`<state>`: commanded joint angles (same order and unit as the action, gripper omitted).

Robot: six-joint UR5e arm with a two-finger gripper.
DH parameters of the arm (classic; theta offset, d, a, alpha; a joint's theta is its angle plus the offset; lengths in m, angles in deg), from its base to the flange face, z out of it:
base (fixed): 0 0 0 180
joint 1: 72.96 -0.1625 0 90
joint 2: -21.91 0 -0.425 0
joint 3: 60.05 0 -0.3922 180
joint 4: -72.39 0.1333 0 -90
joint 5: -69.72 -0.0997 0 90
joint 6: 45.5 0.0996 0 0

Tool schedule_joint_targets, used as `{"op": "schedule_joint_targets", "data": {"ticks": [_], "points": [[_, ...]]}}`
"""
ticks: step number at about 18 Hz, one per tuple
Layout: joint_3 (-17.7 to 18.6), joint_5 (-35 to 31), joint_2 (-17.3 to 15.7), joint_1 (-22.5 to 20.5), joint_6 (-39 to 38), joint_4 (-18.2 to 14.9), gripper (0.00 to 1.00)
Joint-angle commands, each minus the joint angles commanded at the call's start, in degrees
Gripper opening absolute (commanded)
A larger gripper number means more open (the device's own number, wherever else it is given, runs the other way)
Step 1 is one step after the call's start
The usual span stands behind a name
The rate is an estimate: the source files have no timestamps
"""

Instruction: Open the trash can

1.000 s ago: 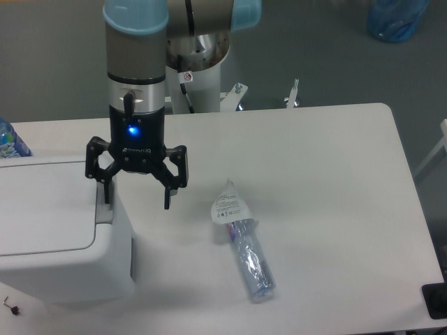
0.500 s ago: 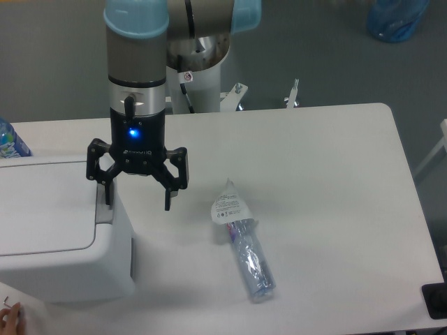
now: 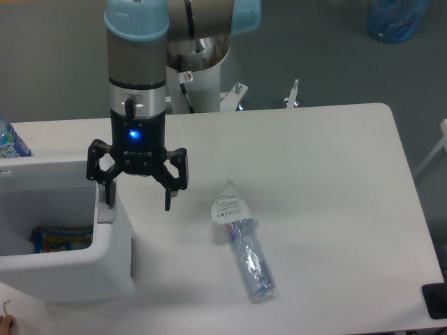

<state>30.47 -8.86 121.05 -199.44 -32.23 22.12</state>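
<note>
Trash can: trash can (image 3: 105, 262) sat at the left edge of the counter (image 3: 321, 181), part of it cut off by the frame; its top stood uncovered, so you could see straight down into the white cavity; no lid showed in this view, and I could not tell where it sat.
Contents: a colourful wrapper (image 3: 59, 237) lay at the bottom of the bin; that it could be seen at all was the clearest sign that the opening was clear.
Gripper: your gripper (image 3: 137, 197) hung with its fingers spread apart and nothing between them; one finger (image 3: 108, 195) reached down at the grey push tab (image 3: 104, 213) on the bin's right rim, the other hung over bare counter beside the wall; I judged that straddle served to press the tab, not to grasp anything; whether the finger touched the tab could not be told from here.
Bottle: a clear plastic bottle (image 3: 246, 255) lay on its side well to the right, apart from bin and gripper; it played no part in the opening.
Task state: judging from the exposed interior, you had the opening done; the sensible next move was to lift straight up, so the low finger did not snag the rim.
</note>
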Motion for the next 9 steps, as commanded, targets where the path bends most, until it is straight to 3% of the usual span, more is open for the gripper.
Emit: {"op": "schedule_joint_targets", "data": {"ticks": [5, 9], "points": [[-2.45, -0.09, -0.18, -0.09, 1.14, 0.09, 1.00], [-4.57, -2.27, -0.26, -1.14, 7.71, 0.27, 1.00]]}}
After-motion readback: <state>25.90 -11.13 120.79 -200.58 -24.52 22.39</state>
